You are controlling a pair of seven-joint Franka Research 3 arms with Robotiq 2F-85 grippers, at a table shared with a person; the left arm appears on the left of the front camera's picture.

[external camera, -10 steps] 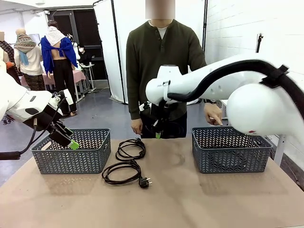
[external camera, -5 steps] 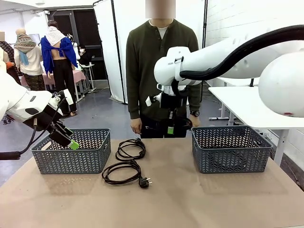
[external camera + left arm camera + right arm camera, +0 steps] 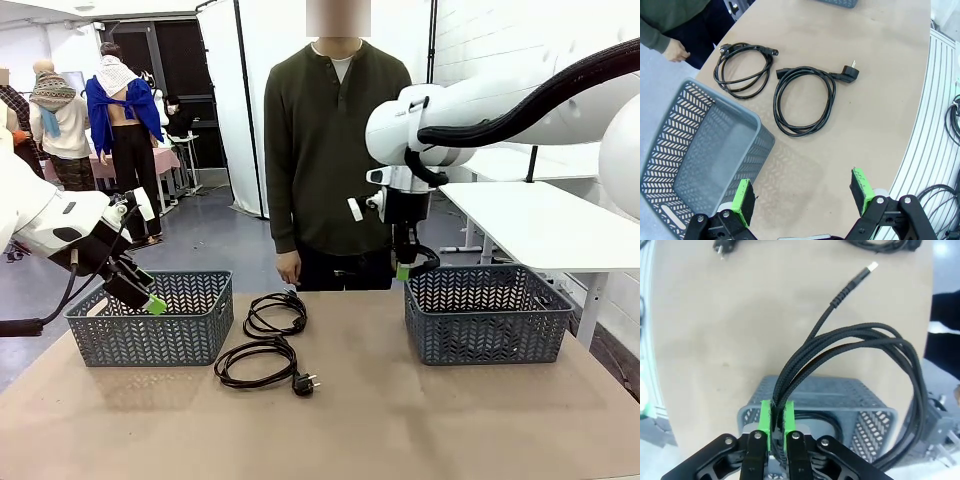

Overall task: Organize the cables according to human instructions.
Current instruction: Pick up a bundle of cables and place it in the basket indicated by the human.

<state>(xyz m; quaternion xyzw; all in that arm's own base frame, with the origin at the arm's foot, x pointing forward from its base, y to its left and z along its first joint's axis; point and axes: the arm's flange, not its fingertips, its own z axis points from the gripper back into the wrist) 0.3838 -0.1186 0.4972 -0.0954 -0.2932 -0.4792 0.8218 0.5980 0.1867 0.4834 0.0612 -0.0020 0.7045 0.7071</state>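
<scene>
Nearest, a bare stretch of beige worktop [image 3: 400,420]. Toward its middle, lying flat, a coiled black rubber cable with an angled plug [image 3: 831,95], plug end toward the robot's side. Just beyond it, a second black cable coil [image 3: 769,65], close beside the first and nearer the far edge. Off to the left, a grey perforated plastic basket [image 3: 150,325], and over its near side the left pincer [image 3: 150,292], tilted, green pads spread wide, nothing between them. Off to the right, a matching grey perforated basket [image 3: 485,320], with a dark cord seen inside it from the right wrist view. Above that basket's far-left corner, the right pincer [image 3: 403,270], pointing down, pads squeezed narrow on a bundle of braided black cable [image 3: 855,335]. Loops of that bundle drooping beside the pads, clear of the worktop, one free end with a small pale connector sticking out. At the far edge, a person in a dark olive long-sleeved henley [image 3: 330,150], standing between the two baskets, one hand [image 3: 288,268] hanging low near the worktop edge, just behind the farther coil.
</scene>
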